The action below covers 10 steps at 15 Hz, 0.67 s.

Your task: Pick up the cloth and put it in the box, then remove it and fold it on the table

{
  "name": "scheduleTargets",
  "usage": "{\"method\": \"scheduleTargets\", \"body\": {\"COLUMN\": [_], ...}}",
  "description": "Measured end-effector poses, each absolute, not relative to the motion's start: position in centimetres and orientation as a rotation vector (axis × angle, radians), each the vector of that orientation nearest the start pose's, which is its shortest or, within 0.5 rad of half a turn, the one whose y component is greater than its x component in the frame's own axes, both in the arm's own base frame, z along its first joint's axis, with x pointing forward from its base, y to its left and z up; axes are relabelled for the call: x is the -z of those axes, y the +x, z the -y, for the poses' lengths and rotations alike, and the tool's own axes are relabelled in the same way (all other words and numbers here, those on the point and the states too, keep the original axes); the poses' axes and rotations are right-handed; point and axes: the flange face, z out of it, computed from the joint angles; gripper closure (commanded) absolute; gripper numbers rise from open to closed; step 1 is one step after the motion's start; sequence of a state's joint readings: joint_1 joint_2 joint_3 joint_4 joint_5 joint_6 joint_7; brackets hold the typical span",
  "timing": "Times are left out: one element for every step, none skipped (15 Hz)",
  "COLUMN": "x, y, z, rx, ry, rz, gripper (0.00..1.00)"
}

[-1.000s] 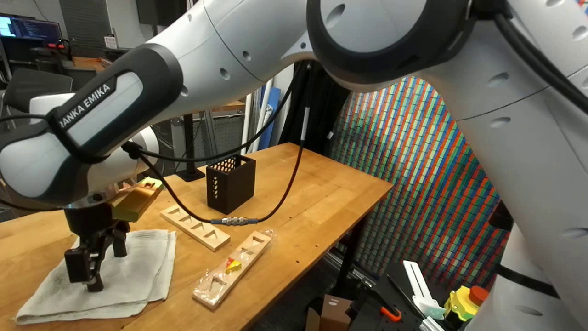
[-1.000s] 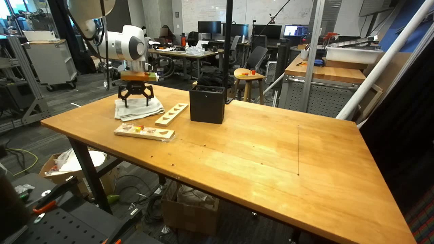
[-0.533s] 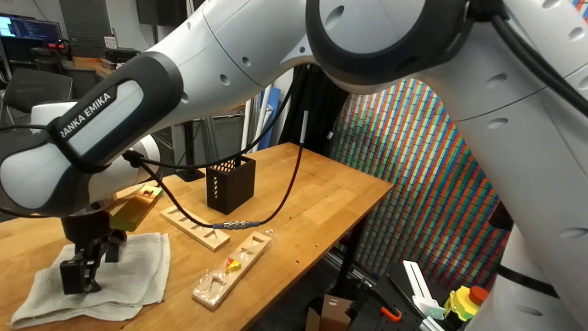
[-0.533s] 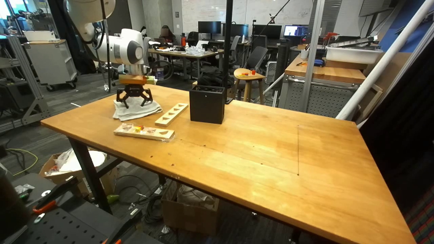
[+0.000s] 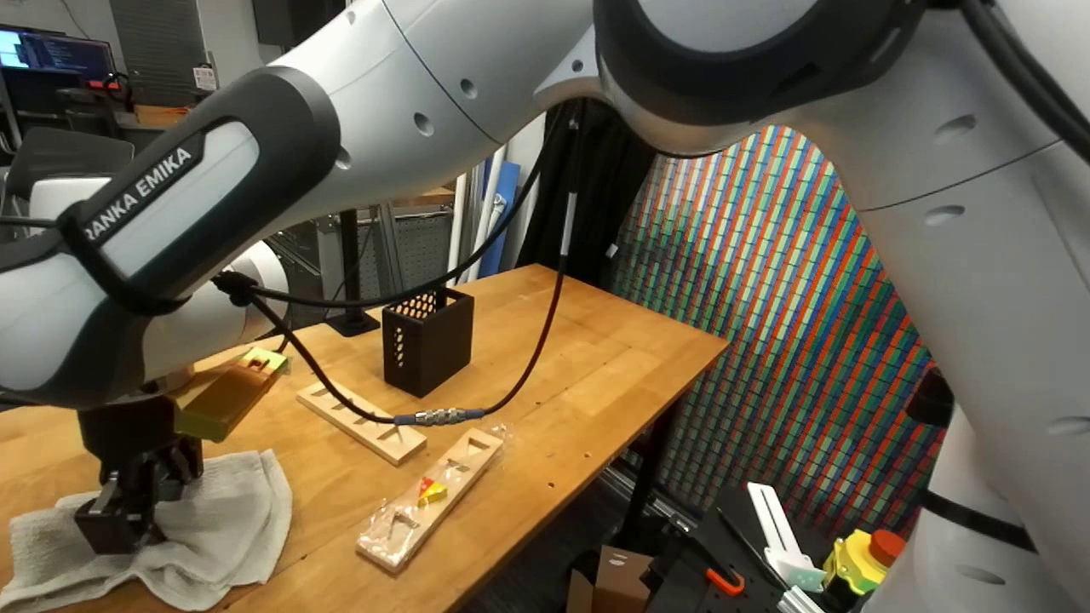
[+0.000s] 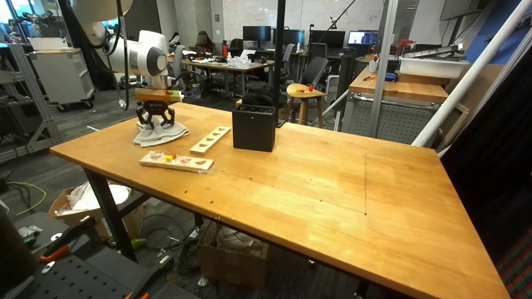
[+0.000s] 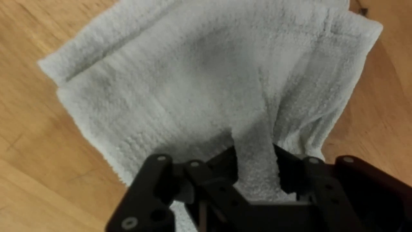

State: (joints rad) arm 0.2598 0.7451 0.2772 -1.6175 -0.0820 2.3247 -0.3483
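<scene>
Cream cloth (image 7: 193,90): on the table (image 6: 316,191) near a short edge; part bunched into a ridge, likely to give bite on flat fabric.
Black box (image 6: 253,129): upright near a long edge, probably awaiting the cloth.
Fingers (image 7: 225,166): clamped on that ridge, one each side; remaining cloth spread below.

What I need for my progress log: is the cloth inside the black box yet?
No, in both exterior views the cloth is on the table, bunched at the gripper, apart from the black box.
</scene>
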Motion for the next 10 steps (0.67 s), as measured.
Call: {"method": "scheduleTargets", "body": {"x": [-20.6, -21.4, -22.3, -23.4, -24.6, -25.9, -27.3, -28.7, -30.2, -31.7], "y": [60.5, 60.5, 60.6, 60.8, 61.0, 61.3, 61.7, 62.0, 62.4, 62.7], "z": [-33.4, -33.5, -33.6, -33.5, -33.2, -32.8, -32.3, -31.7, -31.0, -30.3], "rx": [-0.021, -0.009, 0.004, 0.016, 0.026, 0.037, 0.047, 0.059, 0.069, 0.078], "ry": [-2.732, -2.733, -2.735, -2.739, -2.745, -2.751, -2.759, -2.769, -2.78, -2.793], "rz": [1.26, 1.246, 1.23, 1.214, 1.195, 1.174, 1.152, 1.129, 1.108, 1.088], "gripper": [1.0, 1.0, 1.0, 0.99, 0.99, 0.98, 0.99, 0.99, 1.0, 0.99]}}
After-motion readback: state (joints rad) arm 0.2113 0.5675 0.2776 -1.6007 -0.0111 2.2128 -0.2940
